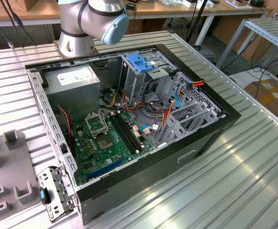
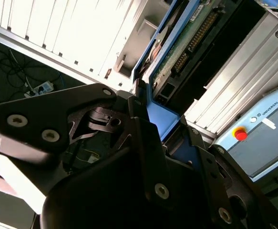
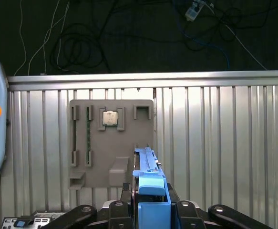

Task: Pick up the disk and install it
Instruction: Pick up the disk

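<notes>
One disk [image 3: 151, 188], edged by its blue carrier, is clamped in the tool [image 2: 150, 125], whose jaws are closed on the carrier's end in both wrist views. It hangs clear of the ribbed tabletop [image 3: 224, 143], over the grey fixture plate [image 3: 111, 143]. Judged step: carrying the disk for installation. You should keep the carrier square in the jaws, avoid twisting, and meet the drive cage [image 1: 146, 78] in the open case [image 1: 210, 129] straight along its rails.

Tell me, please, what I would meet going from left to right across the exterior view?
Grey holder plate → power-supply box → light-blue latch → perforated metal bracket → cardboard box.
</notes>
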Tool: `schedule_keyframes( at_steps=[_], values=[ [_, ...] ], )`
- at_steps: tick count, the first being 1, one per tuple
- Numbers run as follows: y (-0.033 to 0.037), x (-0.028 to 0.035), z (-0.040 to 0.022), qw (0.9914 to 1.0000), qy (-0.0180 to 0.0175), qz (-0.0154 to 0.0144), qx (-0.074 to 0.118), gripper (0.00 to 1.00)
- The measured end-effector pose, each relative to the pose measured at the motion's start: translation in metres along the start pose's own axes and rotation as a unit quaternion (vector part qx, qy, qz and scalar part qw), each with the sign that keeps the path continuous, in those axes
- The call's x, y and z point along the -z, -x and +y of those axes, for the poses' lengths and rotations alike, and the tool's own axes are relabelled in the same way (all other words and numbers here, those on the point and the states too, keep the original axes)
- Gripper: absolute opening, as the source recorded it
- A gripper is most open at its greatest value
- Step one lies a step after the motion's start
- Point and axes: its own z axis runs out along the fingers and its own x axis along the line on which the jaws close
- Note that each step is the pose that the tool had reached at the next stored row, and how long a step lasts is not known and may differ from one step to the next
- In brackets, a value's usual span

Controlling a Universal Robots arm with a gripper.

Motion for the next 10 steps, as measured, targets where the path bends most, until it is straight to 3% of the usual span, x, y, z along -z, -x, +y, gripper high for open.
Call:
schedule_keyframes(
  at_steps=[10],
  values=[
    [0.0003,0.0,-0.0129,1.0,0.0,0.0,0.0,0.37]
  ],
)
